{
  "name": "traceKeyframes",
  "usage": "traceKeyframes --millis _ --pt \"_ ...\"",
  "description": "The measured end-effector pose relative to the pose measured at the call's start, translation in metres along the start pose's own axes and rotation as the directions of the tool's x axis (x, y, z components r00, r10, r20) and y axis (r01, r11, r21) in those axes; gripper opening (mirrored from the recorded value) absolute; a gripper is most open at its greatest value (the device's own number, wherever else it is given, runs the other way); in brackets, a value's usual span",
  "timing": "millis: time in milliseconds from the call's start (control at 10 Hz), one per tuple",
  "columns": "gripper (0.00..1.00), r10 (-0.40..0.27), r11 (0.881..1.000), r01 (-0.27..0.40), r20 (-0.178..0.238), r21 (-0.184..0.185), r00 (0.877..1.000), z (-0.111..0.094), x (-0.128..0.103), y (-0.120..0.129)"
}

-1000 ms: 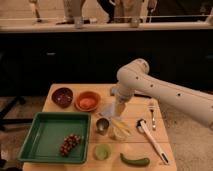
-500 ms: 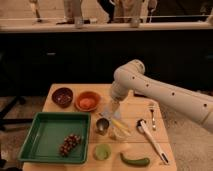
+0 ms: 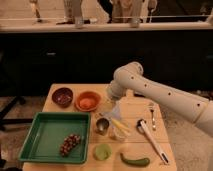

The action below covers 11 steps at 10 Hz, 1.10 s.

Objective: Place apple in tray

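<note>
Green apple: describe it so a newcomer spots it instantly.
On the light wooden table, find the large green rectangular tray at front left. The pale green round apple lies just off that tray's front right corner, in front of the small metal cup; the robot's jaws hang over the table's middle. Unlike the long dark green vegetable on its right, it is round and pale.

Two bowls (image 3: 62,96) (image 3: 87,102), one tray (image 3: 49,129), one apple (image 3: 102,151), one grape bunch (image 3: 70,144), one cup (image 3: 102,125), one fork (image 3: 151,115), and one tool (image 3: 114,110) near the cup.
</note>
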Motion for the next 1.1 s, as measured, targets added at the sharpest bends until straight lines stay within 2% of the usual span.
traceKeyframes --millis 300,600,1100 --pt "0.8 -0.016 1.0 0.017 0.028 -0.017 0.999 0.019 -0.021 -0.009" --pt "0.8 -0.053 0.997 0.054 0.028 -0.047 0.998 0.039 -0.048 -0.015" --pt "0.8 -0.054 0.997 0.055 0.019 -0.055 0.998 0.043 -0.049 -0.016"
